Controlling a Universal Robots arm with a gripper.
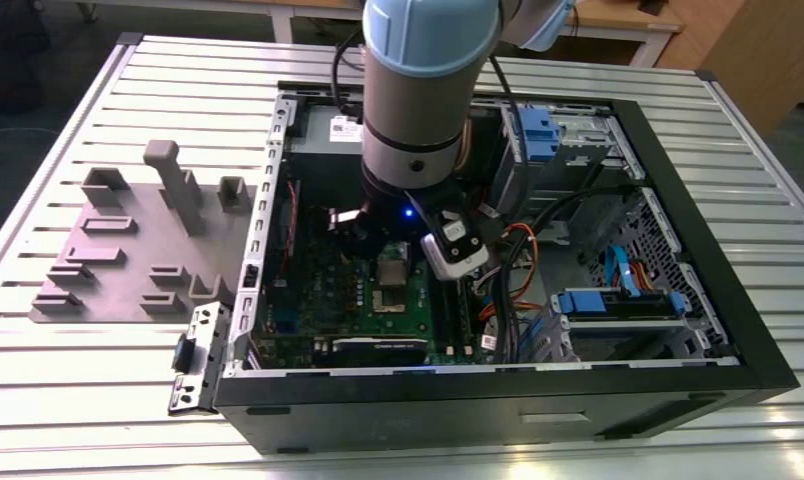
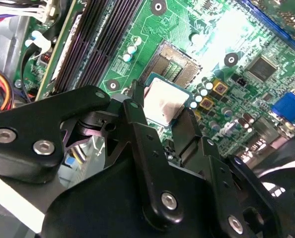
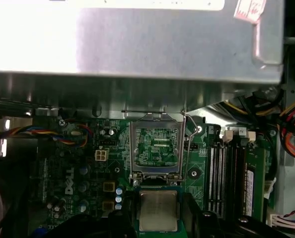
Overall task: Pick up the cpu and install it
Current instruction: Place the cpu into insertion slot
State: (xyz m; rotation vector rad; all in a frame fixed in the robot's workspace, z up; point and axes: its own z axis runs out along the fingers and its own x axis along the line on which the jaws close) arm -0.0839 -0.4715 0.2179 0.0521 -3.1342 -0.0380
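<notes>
A ribbed, silvery metal counter (image 1: 776, 200) carries an open black computer case (image 1: 509, 410) lying on its side, with a matte grey moulded fixture (image 1: 122, 250) of blocks and slots beside it on the exterior view's left. The pale blue and grey robot arm (image 1: 422, 90) reaches down into the case, over the glossy green motherboard (image 2: 187, 29). In the second wrist view the gripper (image 2: 162, 106) has its angular black fingers (image 2: 137, 119) clamped on opposite edges of the cpu (image 2: 162, 101), a small flat square with a dull silver-grey metal top and a thin teal-green rim. The chip is held level just beside the socket (image 2: 175, 62), whose dense bed of contacts lies uncovered; whether the chip touches the board cannot be told. In the first wrist view the cpu (image 3: 158, 210) sits just outside the near edge of the socket's thin rectangular metal frame, which stands raised with the wire lever. Long dark memory slots (image 3: 222, 173) run alongside the socket, and a smooth grey sheet-metal box (image 3: 137, 44) spans the case beyond it. Orange cables (image 1: 522, 250) curl past blue plastic drive latches (image 1: 541, 125).
</notes>
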